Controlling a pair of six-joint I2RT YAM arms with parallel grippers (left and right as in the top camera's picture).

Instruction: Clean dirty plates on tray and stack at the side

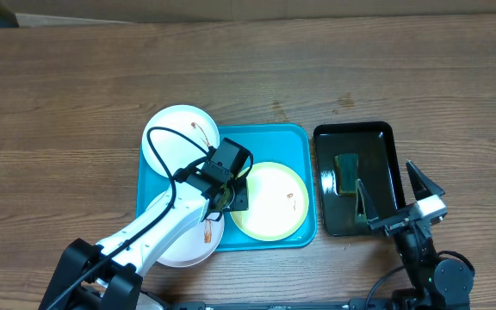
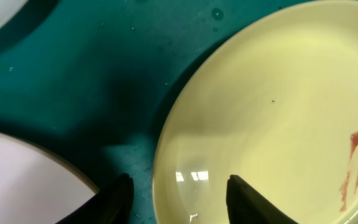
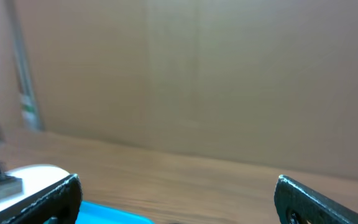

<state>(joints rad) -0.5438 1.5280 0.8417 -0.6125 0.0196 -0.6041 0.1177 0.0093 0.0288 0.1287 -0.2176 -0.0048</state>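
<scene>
Both jaws gape, empty — left gripper (image 2: 178,200) over tray (image 1: 293,138), right gripper (image 3: 178,191) above wooden table (image 1: 76,86).

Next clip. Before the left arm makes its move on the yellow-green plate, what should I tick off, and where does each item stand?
1. Left pincer open: ok.
2. Its fingers straddle the rim of the yellow-green plate, one over the turquoise tray: ok.
3. Fingers touching the plate: cannot tell.
4. Plate clean: not ok, a reddish smear shows.
5. Right pincer open and empty: ok.
6. Wiping tool in hand: not ok; a greenish item lies in the black tray.
</scene>
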